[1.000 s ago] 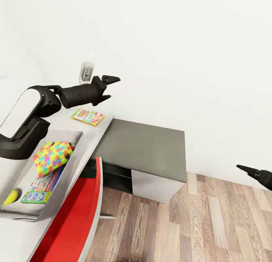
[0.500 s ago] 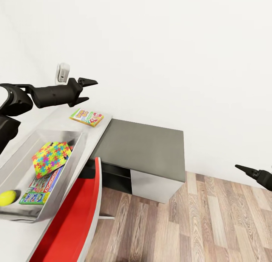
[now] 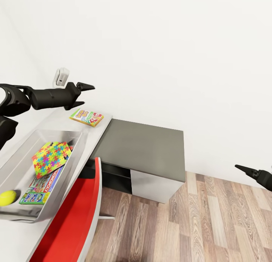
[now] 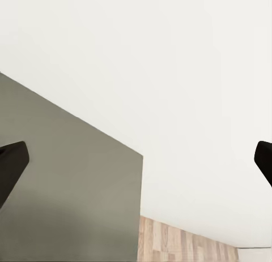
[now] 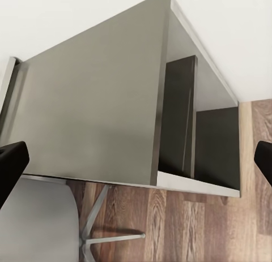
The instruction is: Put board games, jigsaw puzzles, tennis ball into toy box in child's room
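On the pale grey table [image 3: 99,130], just beyond the shallow light grey toy box [image 3: 77,140], lies a flat yellow-green-red game box [image 3: 87,117]. Inside the bin rest a multicoloured jigsaw sheet [image 3: 51,158], two printed game boxes [image 3: 40,189] and a small yellow-green tennis ball [image 3: 7,197]. Above the far game box hovers the left claw [image 3: 85,94], fingers apart. At the right edge, only one fingertip of the right claw [image 3: 252,173] appears; its wrist view shows both fingertips wide apart.

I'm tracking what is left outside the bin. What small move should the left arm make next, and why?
Probably lower the open left gripper onto the yellow-green-red game box lying on the pale grey desk top: it sits outside the light grey toy bin, just below the gripper.
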Available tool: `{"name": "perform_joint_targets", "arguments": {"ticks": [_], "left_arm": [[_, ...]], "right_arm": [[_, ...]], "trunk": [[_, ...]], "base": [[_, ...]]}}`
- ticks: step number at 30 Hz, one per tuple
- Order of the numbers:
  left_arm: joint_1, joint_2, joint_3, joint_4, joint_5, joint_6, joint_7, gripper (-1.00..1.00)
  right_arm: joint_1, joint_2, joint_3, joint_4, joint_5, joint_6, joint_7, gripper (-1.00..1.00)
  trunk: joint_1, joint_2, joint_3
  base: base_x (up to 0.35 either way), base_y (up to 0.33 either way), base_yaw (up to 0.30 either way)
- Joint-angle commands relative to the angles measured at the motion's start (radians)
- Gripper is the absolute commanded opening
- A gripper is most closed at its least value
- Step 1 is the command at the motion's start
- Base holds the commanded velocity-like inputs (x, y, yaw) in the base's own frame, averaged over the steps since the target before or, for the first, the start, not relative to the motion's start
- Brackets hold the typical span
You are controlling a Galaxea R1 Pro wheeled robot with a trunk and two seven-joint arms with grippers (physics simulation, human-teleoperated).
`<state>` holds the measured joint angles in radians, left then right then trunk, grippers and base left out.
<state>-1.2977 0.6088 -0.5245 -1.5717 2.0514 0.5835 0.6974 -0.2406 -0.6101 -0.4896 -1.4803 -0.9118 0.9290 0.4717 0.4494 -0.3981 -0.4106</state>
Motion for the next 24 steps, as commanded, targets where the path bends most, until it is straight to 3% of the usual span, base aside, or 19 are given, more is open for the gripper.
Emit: {"name": "perform_joint_targets", "arguments": {"ticks": [1,13,24], "left_arm": [[-0.002,0.001,-0.002,-0.001,0.009,-0.002,0.013,1.00],[-0.002,0.002,-0.006,-0.001,0.011,-0.001,0.035,1.00],[-0.002,0.002,-0.024,-0.001,0.012,-0.002,0.037,1.00]], "right_arm": [[-0.001,0.000,-0.001,0.000,0.004,0.005,0.005,1.00],[-0.001,0.000,0.000,0.000,0.004,0.005,0.005,1.00],[-0.002,0.000,0.000,0.000,0.004,0.005,0.005,1.00]], "trunk": [[0.001,-0.002,-0.002],[0.001,-0.002,-0.002],[0.001,-0.002,-0.002]], "base": [[0.000,0.000,0.000],[0.032,-0.007,0.000],[0.242,-0.105,0.000]]}}
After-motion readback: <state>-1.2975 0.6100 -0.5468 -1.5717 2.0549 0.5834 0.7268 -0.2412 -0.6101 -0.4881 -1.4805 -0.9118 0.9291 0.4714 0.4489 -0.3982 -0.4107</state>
